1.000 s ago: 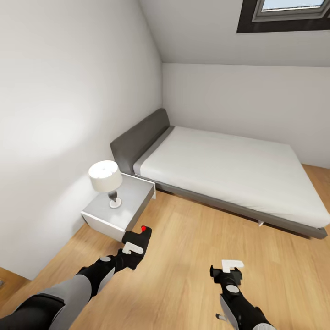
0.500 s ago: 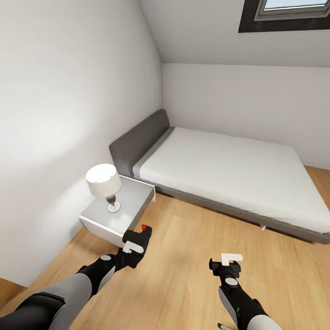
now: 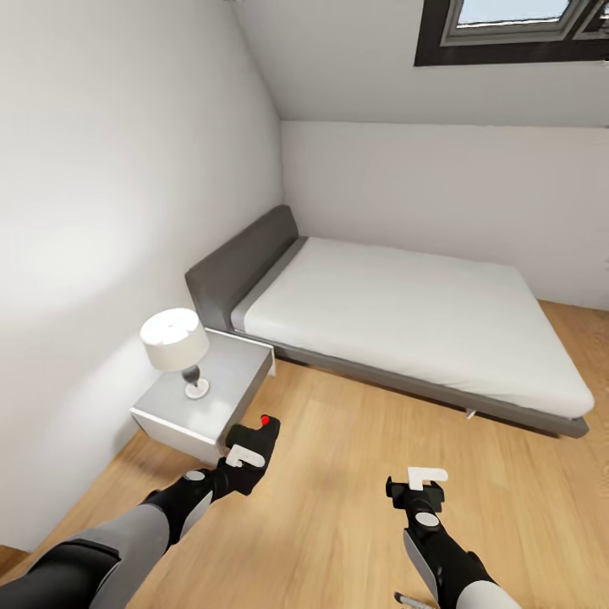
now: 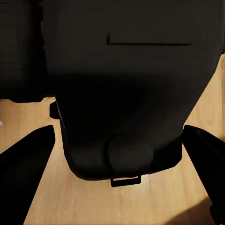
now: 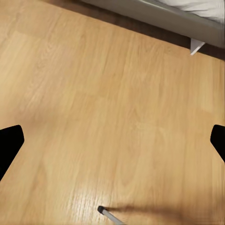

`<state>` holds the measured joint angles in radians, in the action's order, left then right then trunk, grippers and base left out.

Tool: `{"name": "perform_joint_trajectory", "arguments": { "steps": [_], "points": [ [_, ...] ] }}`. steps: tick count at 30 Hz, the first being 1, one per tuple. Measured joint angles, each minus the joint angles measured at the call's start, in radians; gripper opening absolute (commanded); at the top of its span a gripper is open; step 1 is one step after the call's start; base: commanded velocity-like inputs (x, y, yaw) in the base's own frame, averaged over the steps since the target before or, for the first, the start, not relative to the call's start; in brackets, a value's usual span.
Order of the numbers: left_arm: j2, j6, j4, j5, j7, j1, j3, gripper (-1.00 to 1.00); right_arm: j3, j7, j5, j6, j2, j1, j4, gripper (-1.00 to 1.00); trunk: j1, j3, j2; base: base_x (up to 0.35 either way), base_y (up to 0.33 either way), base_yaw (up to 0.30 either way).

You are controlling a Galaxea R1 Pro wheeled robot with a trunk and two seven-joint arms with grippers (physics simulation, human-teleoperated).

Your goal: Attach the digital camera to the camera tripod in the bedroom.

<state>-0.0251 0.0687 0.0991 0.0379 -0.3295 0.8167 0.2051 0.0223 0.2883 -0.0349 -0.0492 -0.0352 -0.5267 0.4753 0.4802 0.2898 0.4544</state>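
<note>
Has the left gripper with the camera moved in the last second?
Cannot tell. The left gripper holds the digital camera at the same spot in the head view, but the nightstand and bed shifted left, so the camera view moved.

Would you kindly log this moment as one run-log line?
room: bedroom | left gripper: shut on camera | right gripper: open, nothing held | tripod: one leg tip on floor | attach: not yet done

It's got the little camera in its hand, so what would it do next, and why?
Probably turn right toward the tripod. The left gripper holds the digital camera over bare floor, while a thin silver leg with a black foot, likely the camera tripod's, shows at the lower right beside the open right gripper. The tripod's head is out of sight.
</note>
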Motion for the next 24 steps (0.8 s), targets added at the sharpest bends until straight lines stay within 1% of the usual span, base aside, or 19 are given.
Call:
{"name": "perform_joint_trajectory", "arguments": {
  "steps": [13, 20, 24],
  "points": [
    [0.0, 0.0, 0.0, 0.0, 0.0, -0.001, 0.0, -1.0, 0.0, 0.0, 0.0, 0.0, 0.0, 0.0, 0.0, 1.0, 0.0, -0.013, 0.0, 0.0, 0.0, -0.199],
    [0.0, 0.0, 0.0, 0.0, 0.0, -0.002, 0.001, -1.0, 0.0, 0.0, 0.0, -0.001, 0.0, 0.0, 0.0, 1.0, 0.0, -0.016, 0.0, 0.003, 0.001, -0.058],
    [0.001, 0.0, 0.0, 0.0, -0.001, -0.002, 0.001, -1.0, 0.0, 0.0, 0.0, -0.002, 0.0, 0.0, 0.0, 1.0, 0.0, -0.016, 0.0, 0.099, 0.078, -0.011]
  ]
}}
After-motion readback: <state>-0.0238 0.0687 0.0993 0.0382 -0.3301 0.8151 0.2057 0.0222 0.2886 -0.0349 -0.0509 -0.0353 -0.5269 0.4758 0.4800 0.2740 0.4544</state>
